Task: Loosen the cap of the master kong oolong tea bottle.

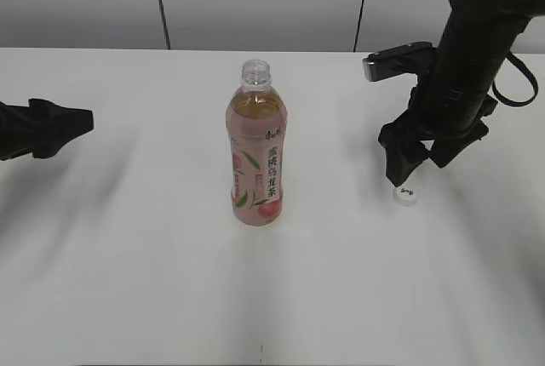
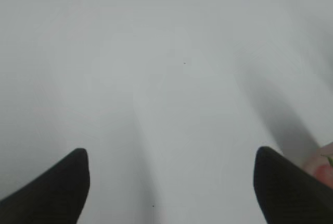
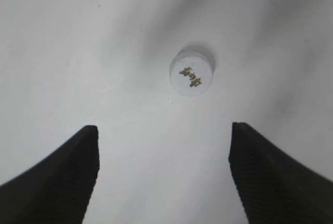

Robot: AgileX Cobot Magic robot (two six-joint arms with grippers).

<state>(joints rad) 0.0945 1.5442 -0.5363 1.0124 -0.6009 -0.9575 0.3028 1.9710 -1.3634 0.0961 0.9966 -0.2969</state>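
The exterior camera looks down at a slant across the white table point(image 1: 128, 281). The left wrist camera looks at a slant across the table to its far edge, the right one faces down close over the tabletop; the right one shares the cap point(image 3: 191, 73) with the exterior view.

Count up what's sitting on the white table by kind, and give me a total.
Tall clear plastic bottle of amber tea with pink peach label, standing open: 1
Small round white plastic screw cap, lying on the table to the bottle's right: 1
Total: 2
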